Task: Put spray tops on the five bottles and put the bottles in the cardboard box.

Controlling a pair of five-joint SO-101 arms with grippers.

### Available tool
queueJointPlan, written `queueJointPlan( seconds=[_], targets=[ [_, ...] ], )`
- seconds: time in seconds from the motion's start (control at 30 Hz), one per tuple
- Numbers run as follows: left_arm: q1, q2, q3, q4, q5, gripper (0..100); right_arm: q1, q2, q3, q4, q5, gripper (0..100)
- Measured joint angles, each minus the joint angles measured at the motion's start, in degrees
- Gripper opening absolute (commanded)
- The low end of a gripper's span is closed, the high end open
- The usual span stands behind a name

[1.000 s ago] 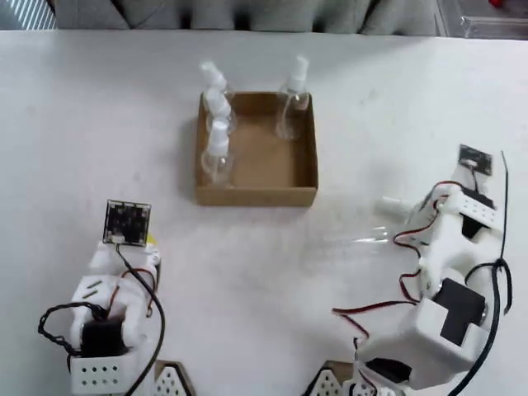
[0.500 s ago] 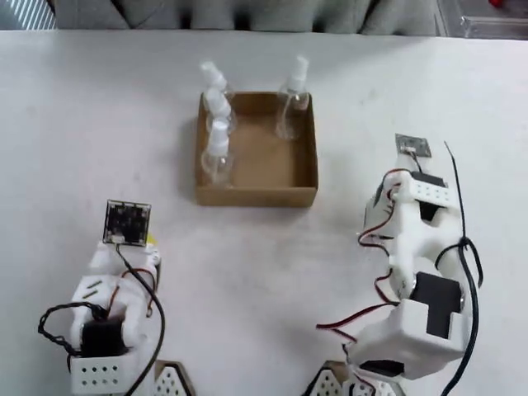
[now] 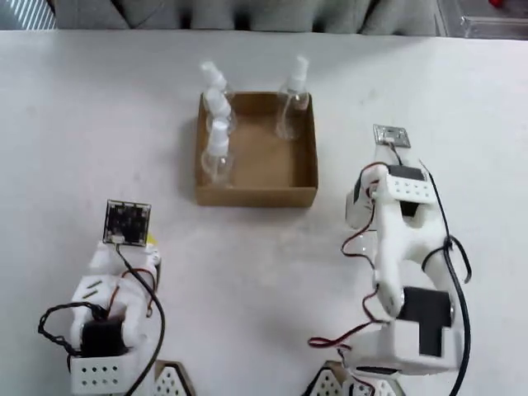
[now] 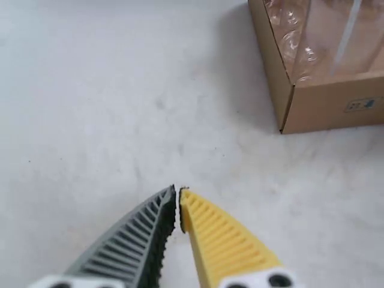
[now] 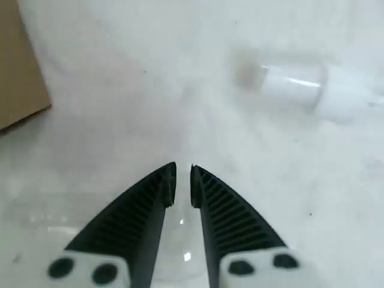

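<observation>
Box point(image 3: 256, 196) holds four capped bottles point(image 3: 216, 153) standing along its walls, leaving room for the fifth. Right claw point(image 5: 183, 177), narrowed to a slit, empty, hangs over table point(image 5: 120, 90) right of box, near loose spray top point(image 5: 294, 84). Left claw point(image 4: 178, 198) pinched together, parked clear.

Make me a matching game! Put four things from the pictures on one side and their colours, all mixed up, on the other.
Things:
1. left tool
2. right tool
3. cardboard box
4. spray top lying on the table

Colours:
a. brown
b. white
c. black
d. grey and yellow

Pairs: 1-d, 2-c, 3-a, 4-b
</observation>
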Motion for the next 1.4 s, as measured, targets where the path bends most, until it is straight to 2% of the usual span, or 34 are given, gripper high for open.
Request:
queueJointPlan(
  seconds=[0.13,0.37,0.77,1.0,1.4],
  targets=[
    [0.0,0.0,0.0,0.0,0.0,2,1.6,-8.3,0.0,4.9,0.0,1.5],
    [0.0,0.0,0.0,0.0,0.0,2,10.8,-14.8,1.6,8.5,0.0,1.8],
    [0.0,0.0,0.0,0.0,0.0,2,18.5,-14.9,12.6,-6.0,0.0,1.8],
    [0.0,0.0,0.0,0.0,0.0,2,17.8,-14.9,16.0,-9.1,-6.9,1.7],
    [0.0,0.0,0.0,0.0,0.0,2,4.0,-14.9,17.4,-9.6,-14.9,1.6]
  ],
)
